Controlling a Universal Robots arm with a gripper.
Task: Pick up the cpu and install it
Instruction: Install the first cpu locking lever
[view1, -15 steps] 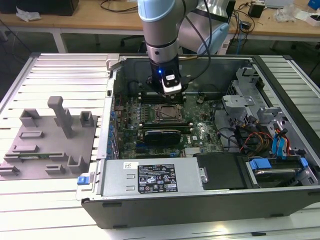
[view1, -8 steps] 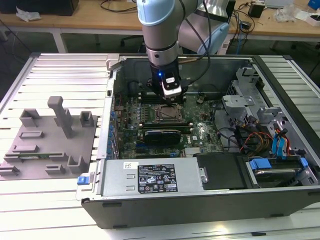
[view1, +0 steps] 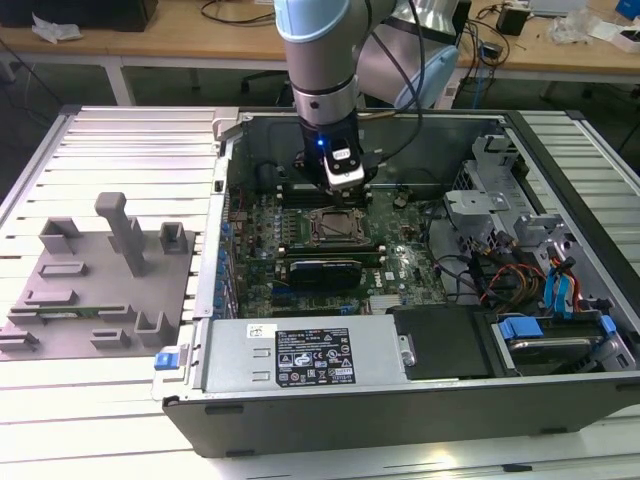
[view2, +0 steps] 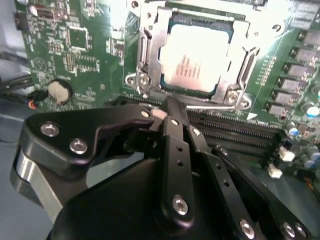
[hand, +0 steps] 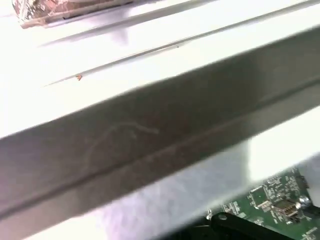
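The cpu, a square chip with a pale silver top, lies flat inside the metal-framed socket on the green motherboard. In the second wrist view my gripper hangs just above the board beside the socket, near the memory slots. Its black fingers are pressed together with nothing between them. In the exterior view the gripper hovers inside the open computer case, slightly behind the socket.
A grey fixture tray with upright posts sits at the exterior view's left of the case. Cables and drive bays crowd the case's right side. A power supply lines the front. The case's grey wall runs across the first wrist view.
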